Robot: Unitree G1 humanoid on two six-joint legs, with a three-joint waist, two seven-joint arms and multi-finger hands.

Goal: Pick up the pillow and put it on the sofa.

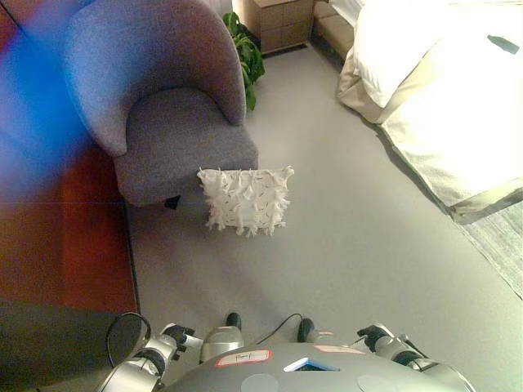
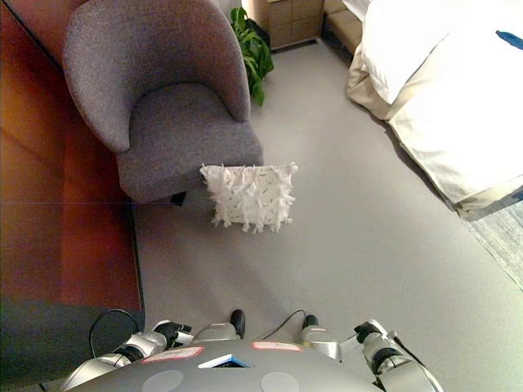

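A: Any writing you can read?
B: None legible. The pillow (image 2: 250,196), white and tufted, stands on the grey floor (image 2: 343,245) against the front of the grey sofa (image 2: 163,106), a rounded armchair, well ahead of both sets of fingers.

A: Where are the hands?
B: The left hand (image 1: 174,337) shows low at the bottom edge, left of centre; the right hand (image 2: 369,335) low at the right. Both are far short of the pillow. I cannot tell whether the fingers are clenched or released.

A: Do the two views differ?
B: The left eye view shows more of the wooden cabinet (image 1: 284,22) at the top.

A: And the room?
B: A green plant (image 2: 253,49) stands beyond the sofa, a bed (image 2: 441,90) with white covers far off to the right of the fingers, and a reddish-brown panel (image 2: 57,220) to their left
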